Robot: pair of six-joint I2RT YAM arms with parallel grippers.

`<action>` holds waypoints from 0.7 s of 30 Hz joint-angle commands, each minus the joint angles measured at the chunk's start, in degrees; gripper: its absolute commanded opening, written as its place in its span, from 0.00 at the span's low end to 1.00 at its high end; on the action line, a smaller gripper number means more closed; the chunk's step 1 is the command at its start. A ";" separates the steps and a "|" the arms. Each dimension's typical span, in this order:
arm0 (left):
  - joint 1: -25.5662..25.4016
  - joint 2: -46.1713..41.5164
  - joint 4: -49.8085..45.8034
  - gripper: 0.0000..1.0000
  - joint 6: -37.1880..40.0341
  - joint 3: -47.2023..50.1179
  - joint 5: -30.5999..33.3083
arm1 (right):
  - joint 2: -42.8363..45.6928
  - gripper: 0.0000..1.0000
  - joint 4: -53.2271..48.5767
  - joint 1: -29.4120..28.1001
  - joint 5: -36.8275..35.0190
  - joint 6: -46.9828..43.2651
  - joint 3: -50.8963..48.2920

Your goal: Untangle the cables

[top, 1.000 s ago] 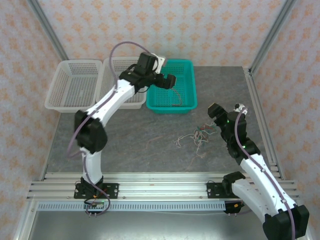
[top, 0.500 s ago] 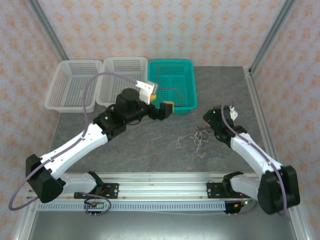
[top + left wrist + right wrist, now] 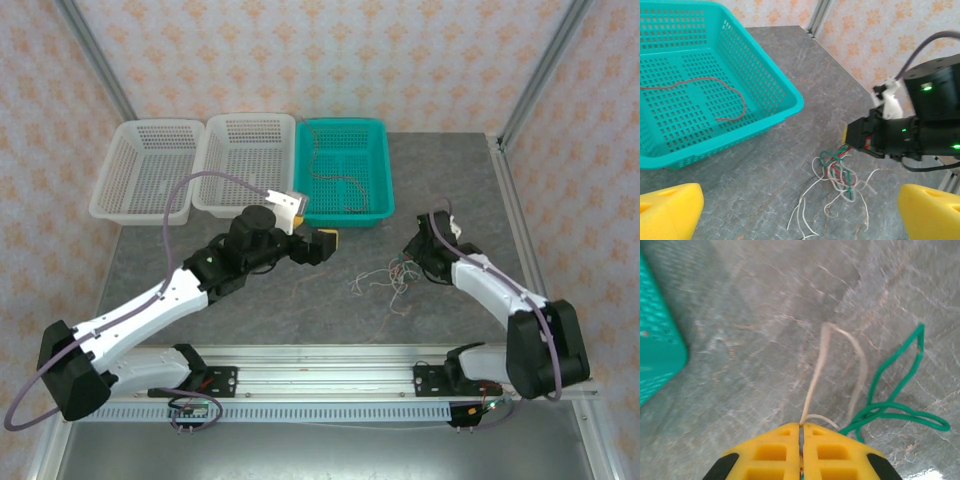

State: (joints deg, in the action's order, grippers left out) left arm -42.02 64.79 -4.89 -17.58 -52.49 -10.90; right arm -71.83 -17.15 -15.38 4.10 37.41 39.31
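**Right gripper pinched on a strand; left gripper waiting wide**

The cable tangle, thin curly white, green and red wires, lies loose on the grey stone-look tabletop. One edge touches the right fingertips; the rest spreads out beyond them toward the left arm.

Right side: the yellow fingers are pressed together with no gap. A thin white wire comes straight out of the seam, and a green wire loops just beside the fingers. I read this as a pinch on an edge strand, so one wire can be drawn out without dragging the whole knot. Can't tell which other strands are caught.

Left side: the yellow foam pads are spread wide and hold nothing. The tangle sits ahead of them, framed between the two. It's probably parked there to pin or take the other end as an anchor.

One reddish-brown wire lies alone in the teal plastic mesh basket, beyond the left fingers and well apart from the knot. That looks like the drop spot for freed cables. My read: one out, the others yet to be separated.
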 commanded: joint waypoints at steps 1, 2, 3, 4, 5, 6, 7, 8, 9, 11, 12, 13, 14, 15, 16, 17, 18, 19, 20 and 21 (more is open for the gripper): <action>-0.34 -2.14 -0.57 1.00 -0.39 0.99 5.12 | 6.22 0.00 0.11 -0.28 4.94 -10.48 4.21; -0.35 -2.44 -0.72 1.00 -0.43 1.18 5.72 | 6.88 0.00 0.29 -0.66 8.01 -12.96 5.26; -0.34 -2.95 -0.94 1.00 -0.37 1.42 6.60 | 7.01 0.00 -0.34 -1.68 10.86 -15.16 6.95; -0.33 -3.46 -1.15 1.00 -0.36 1.63 7.37 | 6.46 0.00 -1.56 -2.97 13.91 -17.88 9.31; -0.38 -3.99 -1.41 1.00 -0.26 1.83 8.14 | 5.70 0.00 -2.86 -4.52 16.26 -20.34 11.36; -0.34 -4.70 -1.84 1.00 -0.24 2.04 9.21 | 4.43 0.00 -5.29 -7.03 18.63 -22.99 14.24; -0.34 -5.43 -2.32 1.00 -0.28 2.48 10.23 | 2.17 0.00 -7.67 -9.72 20.61 -25.76 17.10; -0.34 -6.25 -2.60 1.00 -0.18 2.96 10.97 | 0.30 0.00 -9.88 -12.37 22.49 -28.11 19.51; -0.33 -7.26 -2.84 1.00 -0.16 3.61 11.90 | -1.99 0.00 -12.38 -15.64 23.72 -31.02 22.34; -0.39 -9.30 -3.39 1.00 -0.06 4.84 13.35 | -6.62 0.00 -15.93 -20.53 25.40 -34.89 27.00; -0.34 -10.42 -4.19 1.00 -0.02 5.41 14.03 | -9.11 0.00 -16.56 -22.51 26.40 -35.57 28.83; -0.32 -11.51 -5.05 1.00 0.02 5.85 14.73 | -11.32 0.00 -16.33 -24.02 27.31 -35.77 30.21; -0.34 -12.44 -5.84 1.00 0.04 6.24 15.42 | -13.56 0.00 -15.45 -25.02 27.75 -35.48 31.17; -0.34 -13.53 -6.70 1.00 0.13 6.70 16.15 | -15.59 0.00 -14.36 -25.77 27.56 -35.10 31.75; -0.34 -14.71 -7.51 0.99 0.16 7.28 16.92 | -17.76 0.00 -13.29 -26.71 27.46 -35.18 32.51; -0.34 -15.65 -8.16 0.99 0.18 7.70 17.59 | -19.46 0.00 -12.50 -27.47 27.60 -35.65 33.17; -0.34 -16.74 -8.83 0.98 0.19 8.27 18.51 | -21.47 0.02 -11.34 -28.34 27.45 -36.04 33.63; -0.34 -17.75 -9.39 0.97 0.14 8.96 19.45 | -23.49 0.03 -10.40 -29.30 26.89 -36.73 34.12; -0.39 -18.60 -9.86 0.96 0.14 9.54 20.23 | -25.32 0.04 -9.75 -30.08 26.69 -37.57 34.54; -0.34 -19.51 -10.08 0.96 0.10 10.24 20.97 | -27.53 0.06 -9.20 -30.92 25.75 -37.99 35.13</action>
State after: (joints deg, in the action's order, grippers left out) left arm -42.02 47.31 -11.66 -17.74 -43.79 5.34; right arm -96.33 -27.27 -44.58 30.02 2.90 71.92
